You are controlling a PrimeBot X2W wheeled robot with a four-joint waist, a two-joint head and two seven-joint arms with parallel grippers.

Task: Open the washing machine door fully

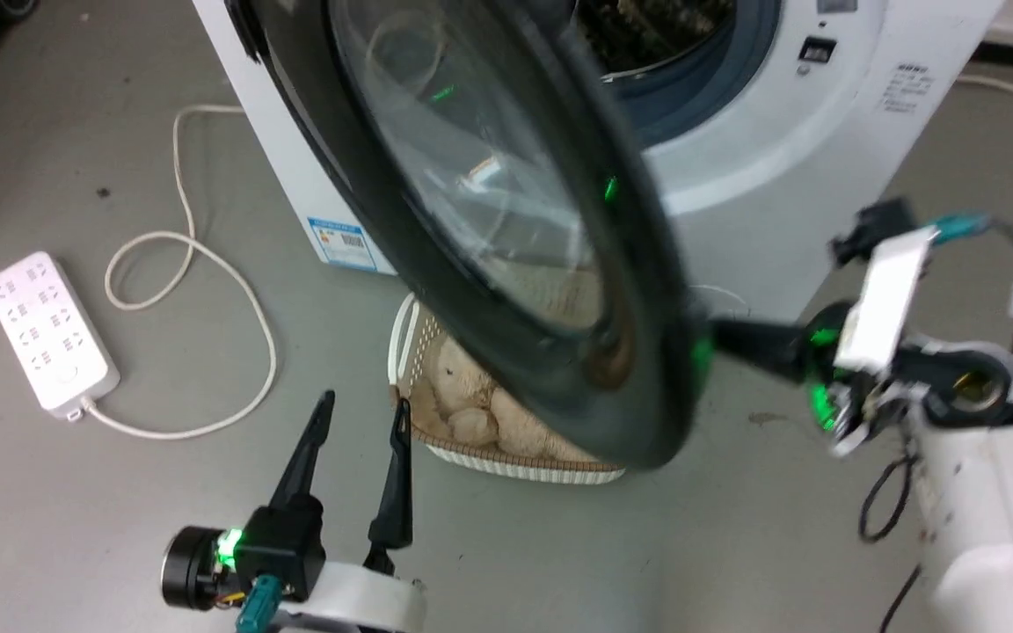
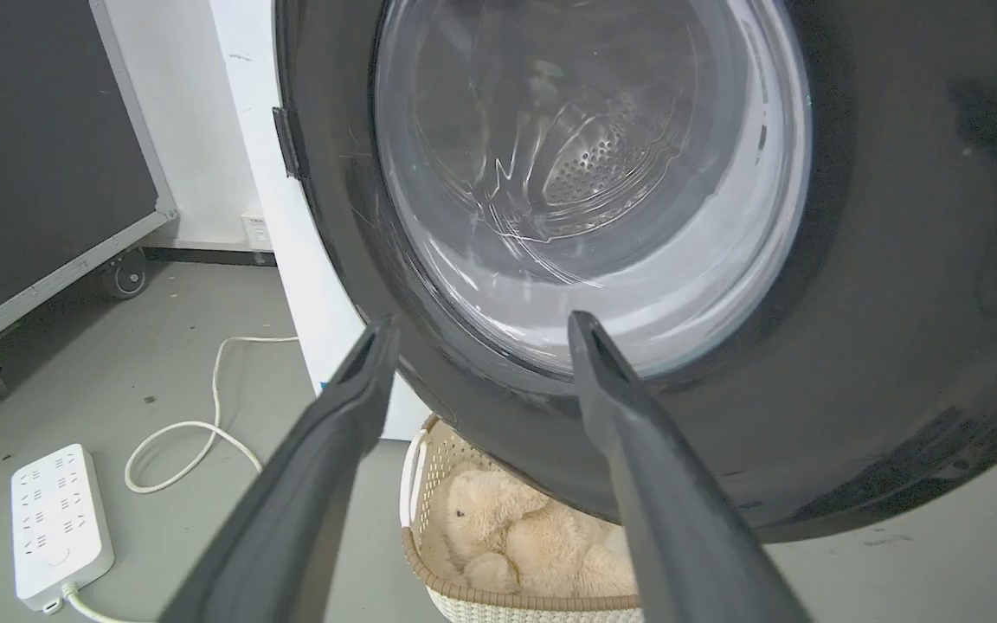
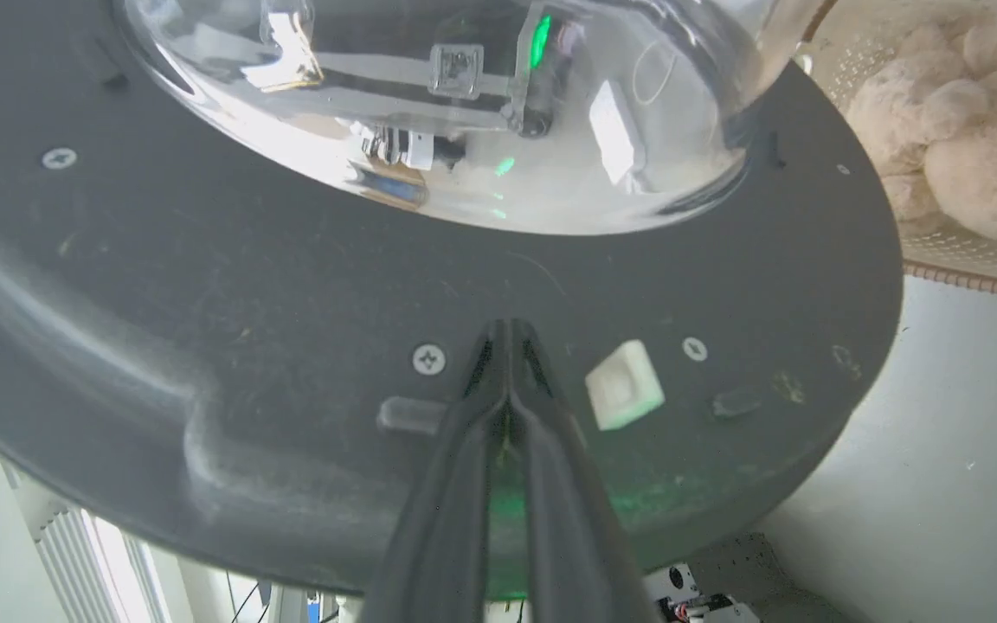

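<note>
Sets right gripper (image 3: 509,330), fingers together, against washing machine door's (image 3: 291,285) inner face; holds left gripper (image 2: 481,318) spread, plush toy (image 2: 498,528) in basket (image 2: 416,554) just ahead.

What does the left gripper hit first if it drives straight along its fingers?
Most likely the washing machine door: the open left gripper points at the lower black ring of its outer face. The basket sits below that line. Gap is hard to judge.

power strip (image 1: 51,332) on floor | white cord (image 1: 274,352) looped | basket (image 2: 498,606) holding plush toy (image 2: 507,536)
</note>
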